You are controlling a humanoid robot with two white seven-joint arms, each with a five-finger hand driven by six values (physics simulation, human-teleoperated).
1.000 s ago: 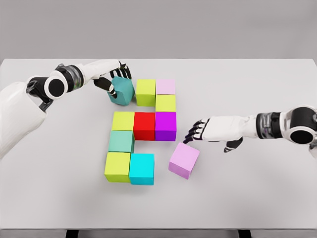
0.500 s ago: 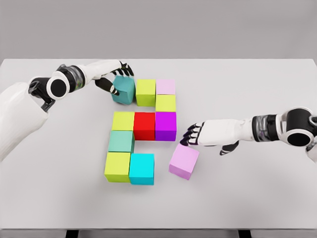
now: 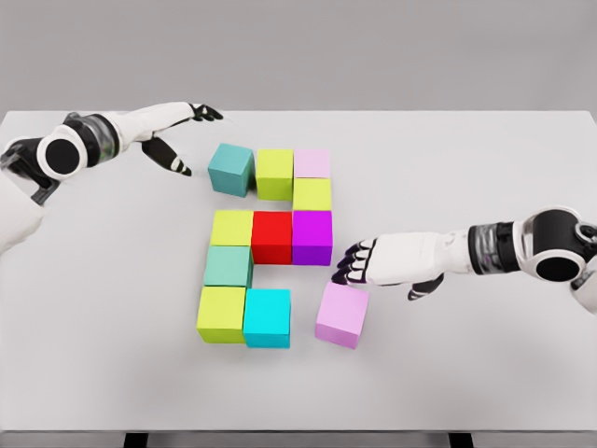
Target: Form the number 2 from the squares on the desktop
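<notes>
Coloured cubes lie on the white table [image 3: 466, 168]. A teal cube [image 3: 230, 169] sits against a lime cube [image 3: 274, 174], with a pale pink cube [image 3: 312, 163] and a yellow-green cube [image 3: 312, 194] to the right. Below run a yellow-green cube [image 3: 231, 228], a red cube [image 3: 272, 237] and a magenta cube [image 3: 312, 237], then a sea-green cube [image 3: 228, 267], a lime cube [image 3: 221, 314] and a cyan cube [image 3: 267, 317]. A lilac cube [image 3: 341, 315] stands apart to the right. My right hand [image 3: 359, 263] has its fingertips at that cube's top edge, holding nothing. My left hand [image 3: 182, 135] hovers open, left of the teal cube.
The table's far edge runs behind the cubes and its front edge lies near the bottom of the picture. Both arms reach in from the sides over bare tabletop.
My left hand let go of the teal cube and drew back to the left and up. My right hand moved left and down onto the lilac cube, which shifted slightly left and straightened.
</notes>
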